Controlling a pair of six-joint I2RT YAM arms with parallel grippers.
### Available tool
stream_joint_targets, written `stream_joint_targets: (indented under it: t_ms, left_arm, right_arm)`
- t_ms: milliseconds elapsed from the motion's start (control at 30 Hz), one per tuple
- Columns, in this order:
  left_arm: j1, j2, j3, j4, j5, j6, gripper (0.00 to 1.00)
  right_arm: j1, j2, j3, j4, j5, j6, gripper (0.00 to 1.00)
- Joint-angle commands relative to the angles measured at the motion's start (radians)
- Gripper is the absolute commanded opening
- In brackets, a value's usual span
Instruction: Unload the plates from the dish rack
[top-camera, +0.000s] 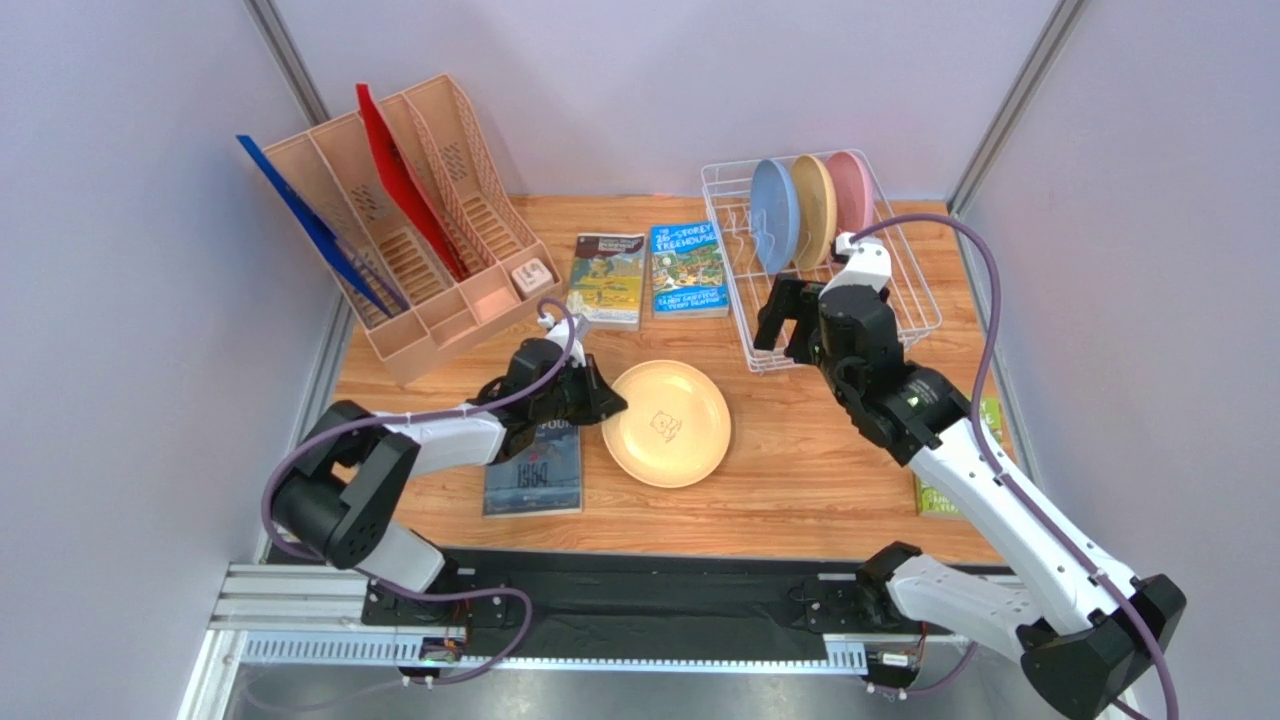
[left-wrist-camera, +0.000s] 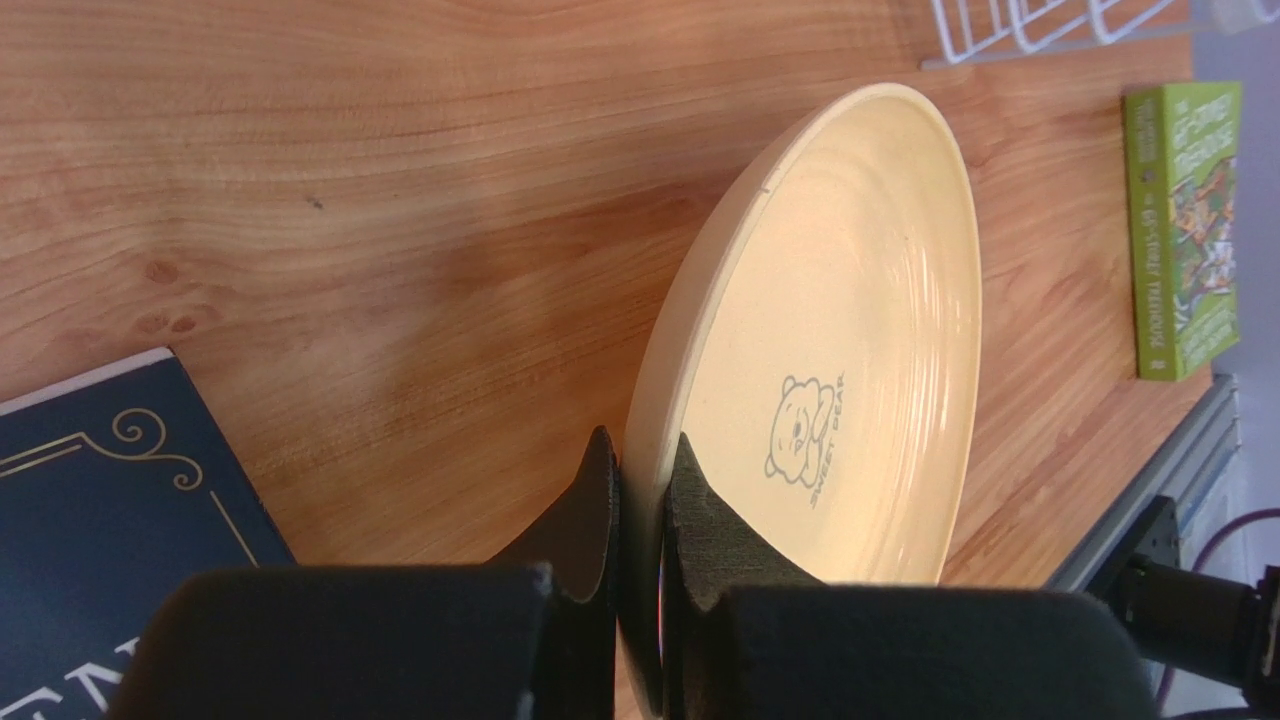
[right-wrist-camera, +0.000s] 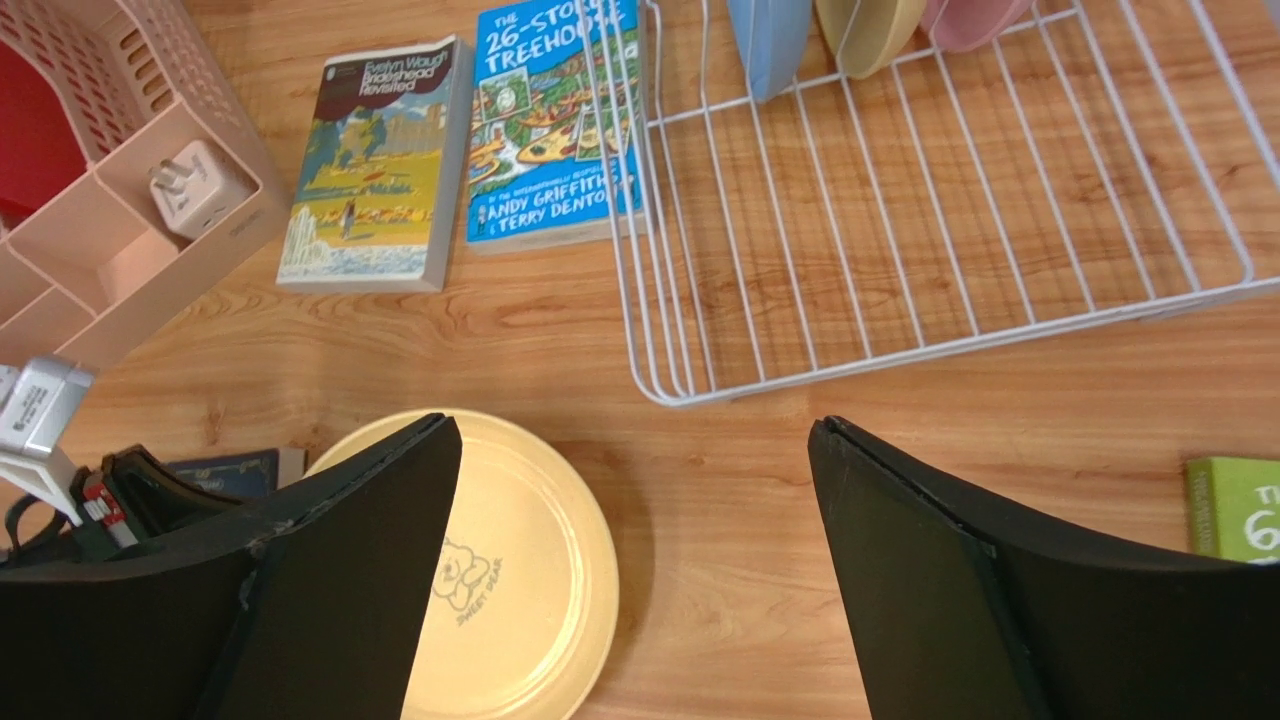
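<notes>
Nearest to the arms, the left tool (left-wrist-camera: 643, 444) is closed on the rim of a yellow plate (top-camera: 667, 423). One finger is over the rim and one is under it. The plate has a small bear mark in its centre and it sits face up over the middle of the worktop (top-camera: 842, 480), outside the rack. It cannot be told if its bottom touches the wood. Just left of this plate, a dark book (top-camera: 534, 465) lies under the left arm. A green book (right-wrist-camera: 1235, 510) lies at the right edge.

A little farther, the right tool (right-wrist-camera: 627, 435) hangs wide apart and holds nothing. It is above the worktop, near the front edge of the dish rack (right-wrist-camera: 932, 195), and the yellow plate is below it to the left.

At the far end of the rack three plates stand upright side by side: a blue plate (top-camera: 774, 215), a tan plate (top-camera: 813, 207) and a pink plate (top-camera: 852, 192). Two books (top-camera: 607, 278) lie just left of the rack, and a peach organiser (top-camera: 406, 225) stands in the far left corner.
</notes>
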Motion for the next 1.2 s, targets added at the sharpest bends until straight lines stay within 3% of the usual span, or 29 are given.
stream_joint_targets:
  t_ms: [0,100,133,167,200,233,300,433,500,700,900,933,967,1167]
  left_arm:
    - [-0.007,0.051,0.053,0.083,0.000,0.005,0.00]
    - [-0.007,0.077,0.051,0.086,-0.003,0.007,0.00]
    - [-0.007,0.082,0.047,0.083,-0.006,0.007,0.07]
    - [-0.007,0.086,0.043,0.081,-0.008,0.009,0.17]
    - [-0.007,0.085,0.039,0.078,-0.011,0.012,0.49]
    - [-0.008,0.082,0.025,0.078,-0.037,0.012,0.62]
    - [-0.011,0.060,0.017,0.063,-0.061,0.041,0.80]
    - [-0.013,-0.002,0.031,-0.026,-0.113,0.088,0.82]
    - [-0.013,-0.029,0.036,-0.046,-0.132,0.102,0.88]
    - [-0.014,-0.159,0.069,-0.135,-0.172,0.160,0.90]
    - [-0.014,-0.257,0.108,-0.201,-0.173,0.205,0.90]
    - [-0.014,-0.279,0.108,-0.206,-0.178,0.208,0.90]
    - [-0.014,-0.288,0.108,-0.209,-0.181,0.212,0.90]
    - [-0.014,-0.331,0.111,-0.232,-0.195,0.236,0.90]
  right_arm:
    - [-0.024,0.069,0.079,0.003,0.070,-0.065,0.93]
    - [-0.055,0.148,0.119,0.018,0.074,-0.083,0.93]
    - [-0.076,0.173,0.146,0.020,0.079,-0.091,0.93]
    - [-0.087,0.198,0.160,0.021,0.087,-0.096,0.93]
    - [-0.099,0.228,0.178,0.021,0.116,-0.096,0.93]
    - [-0.125,0.280,0.192,0.026,0.123,-0.096,0.93]
    - [-0.173,0.336,0.223,0.070,0.121,-0.096,0.93]
    - [-0.214,0.533,0.358,0.112,0.148,-0.158,0.92]
    - [-0.233,0.613,0.471,0.115,0.182,-0.209,0.93]
    - [-0.251,0.885,0.790,0.075,0.146,-0.324,0.81]
    - [-0.251,1.101,1.010,0.015,0.199,-0.463,0.59]
    - [-0.251,1.120,1.043,0.006,0.209,-0.475,0.45]
    - [-0.251,1.141,1.060,0.004,0.243,-0.484,0.39]
    - [-0.267,1.190,1.080,-0.002,0.248,-0.504,0.46]
